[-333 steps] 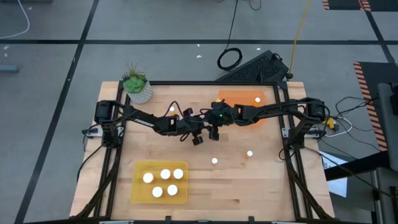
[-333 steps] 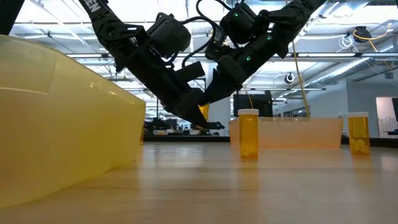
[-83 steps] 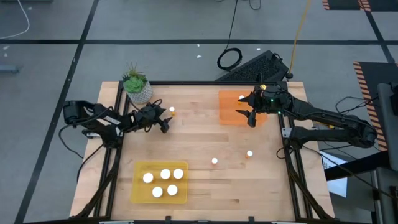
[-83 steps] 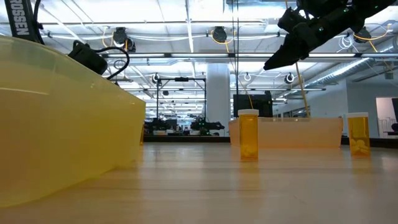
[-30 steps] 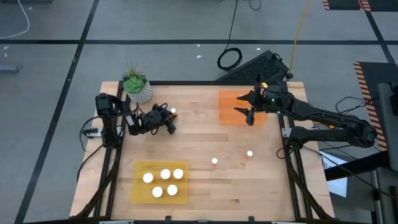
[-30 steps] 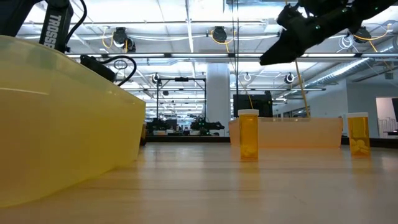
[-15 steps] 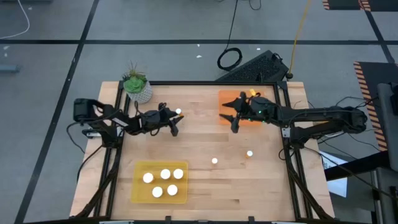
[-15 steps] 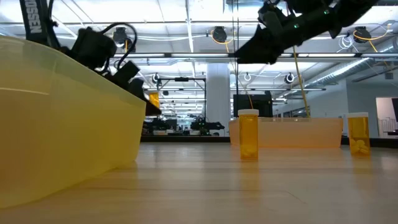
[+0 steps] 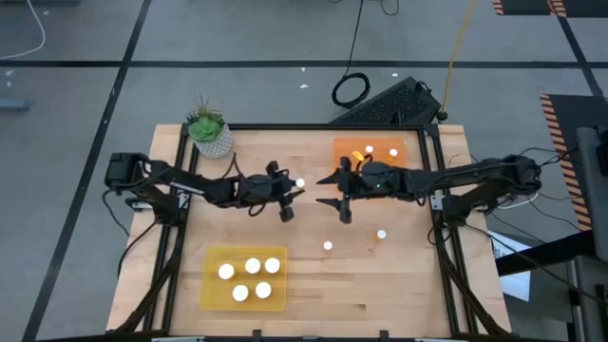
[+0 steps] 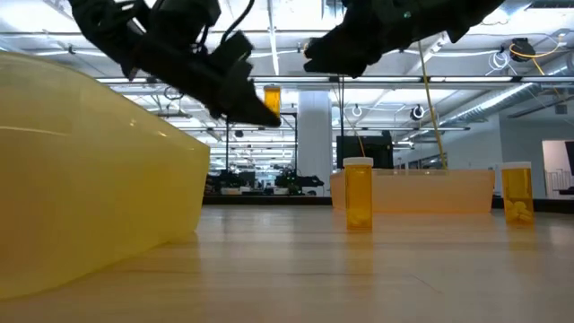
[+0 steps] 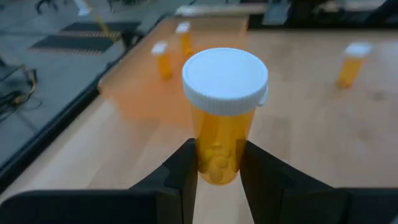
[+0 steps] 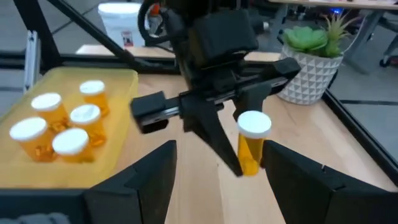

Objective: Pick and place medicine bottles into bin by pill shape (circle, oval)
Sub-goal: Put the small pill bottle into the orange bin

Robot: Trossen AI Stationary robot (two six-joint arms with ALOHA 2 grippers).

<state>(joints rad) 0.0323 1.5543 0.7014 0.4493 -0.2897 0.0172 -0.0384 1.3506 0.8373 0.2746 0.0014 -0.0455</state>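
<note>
Above the table's middle, my left gripper [image 9: 288,197] is shut on an orange medicine bottle [image 11: 224,118] with a white cap [image 9: 300,182]. My right gripper [image 9: 336,196] hangs open just to its right, facing the bottle [image 12: 252,149] with nothing between its fingers. Two more bottles [image 9: 328,245] [image 9: 381,234] stand on the table near of it. The yellow bin [image 9: 211,285] at the near left holds several bottles. The orange bin [image 9: 356,161] at the far right holds two. My left gripper pinches the bottle's lower body [image 11: 217,163] between its two fingers [image 11: 186,180], well below the cap. The fingers come from the table's left, slanting down. The bottle stands upright in the hold, cap up, lifted clear of the table.
A white pot with a green plant [image 9: 211,131] stands at the far left corner. A black frame [image 9: 180,237] runs along the table's left and right sides. Bare wood lies between the two bins.
My left gripper has carried the bottle higher and a little toward the table's middle, keeping it upright and raised. My right gripper has gone from above the orange bin toward the left and near, ending up facing the bottle, still open.
</note>
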